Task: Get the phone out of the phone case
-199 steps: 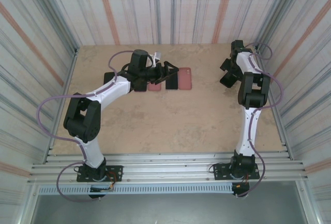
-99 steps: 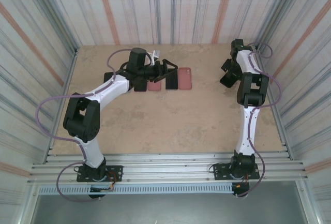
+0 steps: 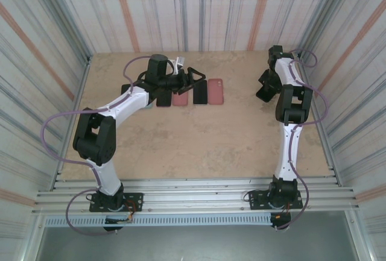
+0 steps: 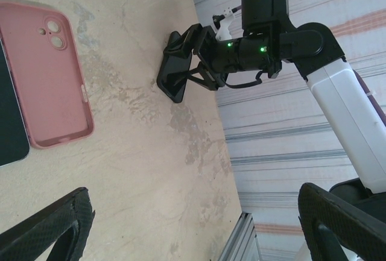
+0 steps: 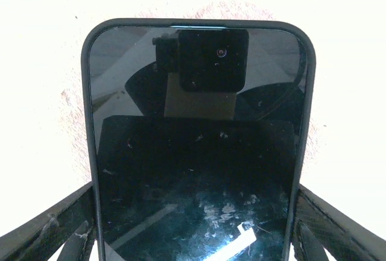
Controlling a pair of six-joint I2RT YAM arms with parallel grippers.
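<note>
Two arms and one counter (image 3: pixel 199 146), contents entered by size.

1. Left arm (image 3: pixel 129 101): reached to the middle of the counter's far edge. The left pincer (image 3: pixel 199 78) hung wide open and empty above the row of goods laid there, judged to be standing clear of the work.
2. Right arm (image 3: pixel 289 107): folded toward the far right corner. The right pincer (image 3: pixel 264 88) straddled the phone (image 5: pixel 193 152), with one of its fingers (image 5: pixel 57 225) at each long side. Whether they pressed on it could not be told. This placing is judged a way to pin the sides while the handset is worked out.
3. Phone: screen up, seated in its dark phone case (image 5: pixel 85 128), near the right edge. Extraction not yet done.
4. Pink case (image 4: pixel 45 80): empty, by the far edge, with a bare dark handset (image 3: pixel 200 93) just beside it. Judged a finished pair laid aside.
</note>
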